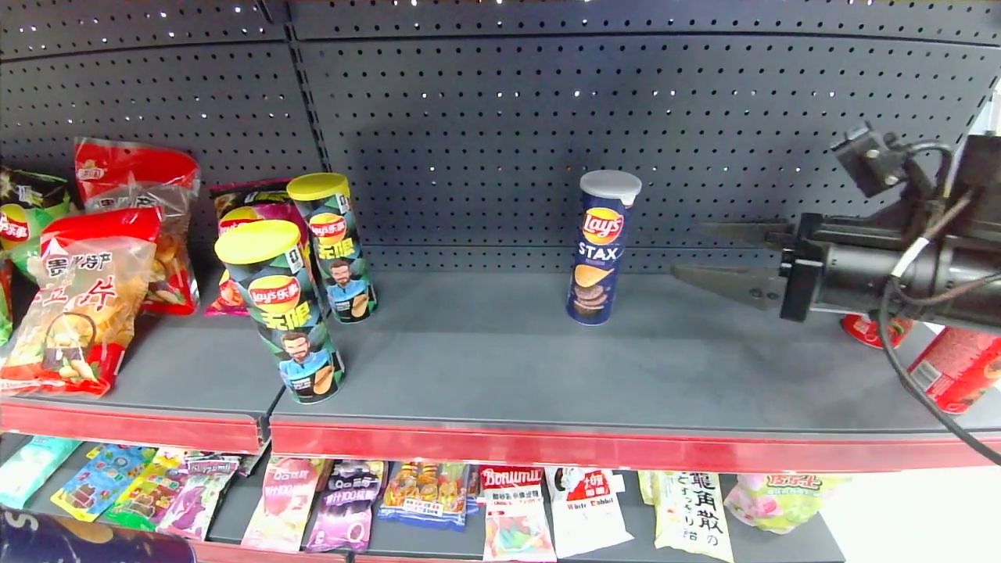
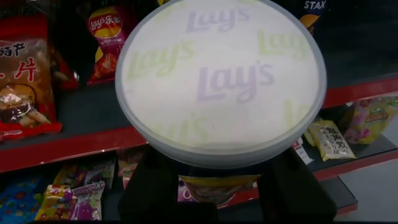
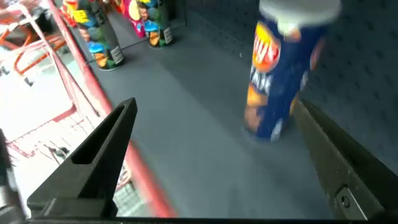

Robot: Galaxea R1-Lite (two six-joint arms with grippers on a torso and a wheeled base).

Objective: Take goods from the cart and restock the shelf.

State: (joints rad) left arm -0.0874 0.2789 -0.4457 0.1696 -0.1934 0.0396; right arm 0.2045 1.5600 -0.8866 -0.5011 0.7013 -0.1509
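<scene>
Right claw [image 1: 690, 250]: jaws spread wide, just right of blue can [image 1: 600, 250], not touching.
Blue can: upright, far middle of shelf [image 1: 500, 367].
Left claw [image 2: 221, 186]: clamped on white-lidded can [image 2: 221, 81], before shelf.

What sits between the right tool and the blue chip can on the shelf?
Nothing: the head view shows bare shelf board between the open right tool and the blue chip can.
</scene>
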